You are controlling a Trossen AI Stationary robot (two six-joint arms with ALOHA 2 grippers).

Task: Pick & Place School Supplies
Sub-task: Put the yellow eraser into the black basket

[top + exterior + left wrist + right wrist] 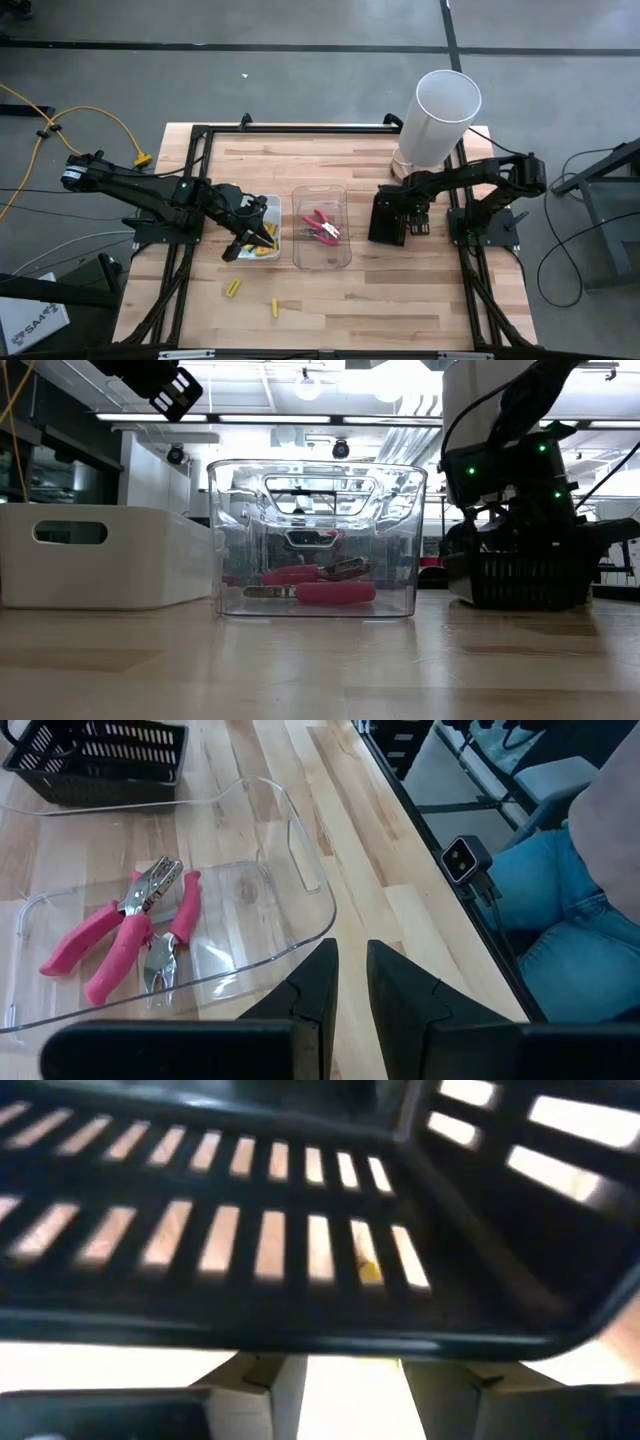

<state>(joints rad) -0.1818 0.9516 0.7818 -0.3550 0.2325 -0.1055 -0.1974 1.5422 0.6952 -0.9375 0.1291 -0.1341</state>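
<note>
2 yellow sticks (251, 296) lie loose on the wood just below the left claw (243, 243), clearly the nearer arm, fingers nearly touching and holding nothing over the white tray (272, 205).

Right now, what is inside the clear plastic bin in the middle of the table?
The clear plastic bin holds two pink-handled pliers lying on its floor; the left wrist view shows nothing else in the part of the bin it covers.
</note>
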